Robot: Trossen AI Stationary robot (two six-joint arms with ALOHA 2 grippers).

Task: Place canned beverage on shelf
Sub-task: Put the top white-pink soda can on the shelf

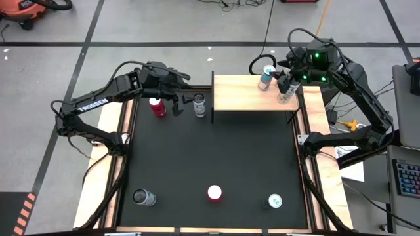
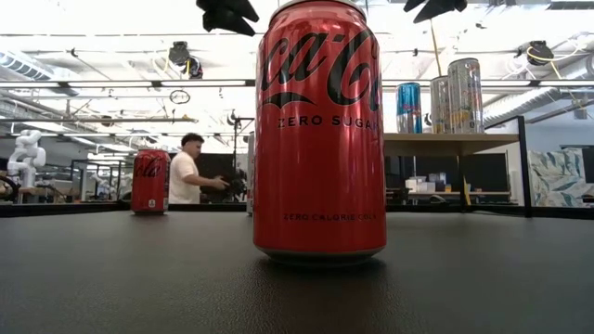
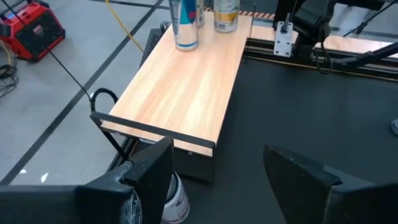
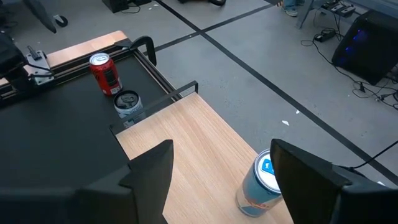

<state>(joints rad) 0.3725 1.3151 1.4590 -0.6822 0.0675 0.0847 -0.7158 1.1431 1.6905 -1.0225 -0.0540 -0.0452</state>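
Black tabletop fills the middle of the high view, and it is the largest thing here. Next in size, the shelf, a pale-wood board on black supports, sits at upper centre-right; on its right end stand a blue can and two pale cans, near each other.

The left gripper, upper left of centre, hovers with its fingers spread and nothing between them. It hangs between a red can and a grey can, the grey one standing on the table just left of the shelf's edge. The right gripper hangs over the shelf's right end beside the blue can, fingers likewise apart and empty.

The step in hand looks like picking the grey can. To do it well, the left gripper should straddle it squarely, close on the mid-body, lift clear of the black rail, and set it on bare wood well left of the three cans.

Along the bottom of the high view wait three more: another grey can, a red-topped can and a teal-topped can, well apart.
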